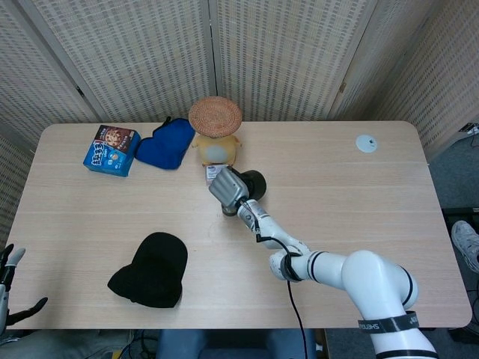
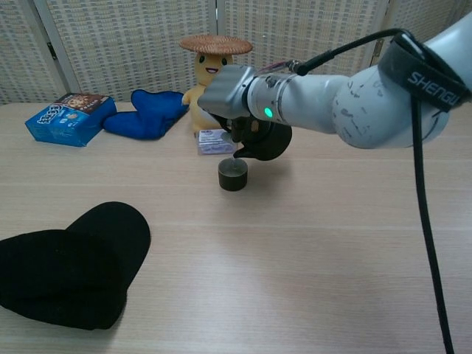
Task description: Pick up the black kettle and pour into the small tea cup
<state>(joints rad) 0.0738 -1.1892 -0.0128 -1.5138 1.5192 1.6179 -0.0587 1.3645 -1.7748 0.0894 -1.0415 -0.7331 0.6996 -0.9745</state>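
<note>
Nearest you, at the table's front left, lies a black beanie (image 1: 152, 270), and beyond the front left corner your left hand (image 1: 10, 288) is held level above the table's height with its fingers spread and nothing in them. Your right arm (image 1: 352, 280) reaches in from the front right toward the table's middle, and your right hand (image 2: 230, 92) grips the black kettle (image 2: 264, 139), lifted clear of the wooden table (image 1: 337, 187). In the chest view the kettle is tipped to the left, its spout pointing down at the small tea cup (image 2: 232, 174), which stands upright on the table directly under that spout; the kettle's long axis runs from its round body on the right down to the spout on the left. You cannot tell whether anything is flowing. Just behind the cup sits a small pale box (image 2: 215, 141), and behind that a yellow plush toy (image 1: 217, 146) under a woven straw hat (image 1: 215, 116). To its left lie a blue cloth (image 1: 166, 143) and a blue snack box (image 1: 111, 149). A small white disc (image 1: 366, 143) sits far right.
</note>
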